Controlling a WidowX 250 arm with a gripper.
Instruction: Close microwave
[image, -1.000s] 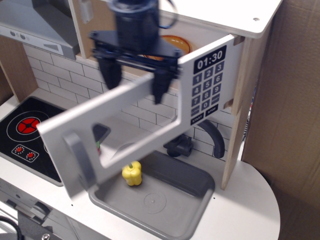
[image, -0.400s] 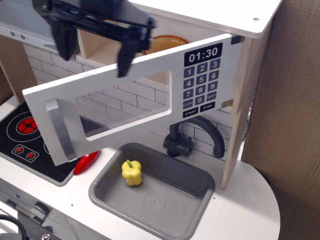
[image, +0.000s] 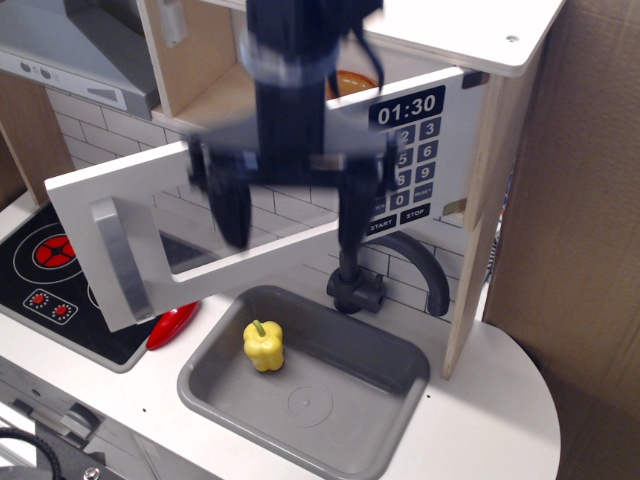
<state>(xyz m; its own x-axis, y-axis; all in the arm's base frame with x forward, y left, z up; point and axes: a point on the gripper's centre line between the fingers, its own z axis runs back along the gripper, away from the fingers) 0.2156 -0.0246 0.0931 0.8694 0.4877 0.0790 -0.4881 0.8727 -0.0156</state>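
The microwave (image: 487, 180) is a pale-wood cabinet with its wide white door (image: 125, 195) hanging open, swung out to the front left. The door carries a grey bar handle (image: 120, 262) at its free end and a black keypad (image: 405, 160) reading 01:30 near the hinge. An orange bowl (image: 352, 82) sits inside. My gripper (image: 291, 238) is motion-blurred, points down in front of the door's window and is open, with its fingers (image: 232, 215) spread wide. It holds nothing. Whether it touches the door, I cannot tell.
Below is a grey sink (image: 390, 420) holding a yellow pepper (image: 264, 345), with a black faucet (image: 400, 265) behind. A red object (image: 172, 325) lies by the stove (image: 45, 270). The grey range hood (image: 70, 50) is top left. Cardboard (image: 585, 250) stands to the right.
The door swung part way toward the cabinet earlier, then stayed put. My gripper moved from the upper left, above the door, down and right to in front of the door's middle.
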